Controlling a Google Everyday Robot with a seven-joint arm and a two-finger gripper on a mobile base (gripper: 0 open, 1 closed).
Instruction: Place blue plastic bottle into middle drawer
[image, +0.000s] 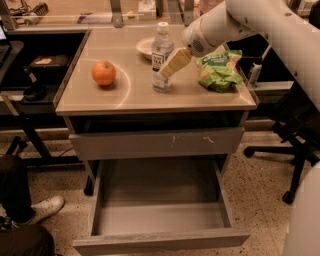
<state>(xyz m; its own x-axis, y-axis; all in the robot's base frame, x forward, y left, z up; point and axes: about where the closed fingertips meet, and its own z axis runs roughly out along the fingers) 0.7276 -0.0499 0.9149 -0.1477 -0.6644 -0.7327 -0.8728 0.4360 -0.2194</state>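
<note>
The blue plastic bottle (162, 50), clear with a white cap and a label band, stands upright on the tan table top (125, 97), right of centre. My gripper (170, 67) reaches in from the upper right on a white arm. It is at the bottle's lower right side. One pale finger (175, 61) lies across the front of the bottle, and the other is hidden behind it. The gripper looks open around the bottle. The middle drawer (160, 240) is pulled out below, wide and grey, with nothing in it.
An orange fruit (104, 73) sits left on the top. A green snack bag (219, 70) lies to the right and a white bowl (145, 46) is behind the bottle. The scratched drawer front (155, 143) above is shut. An office chair (295, 145) stands right; a person's shoe (42, 207) is at left.
</note>
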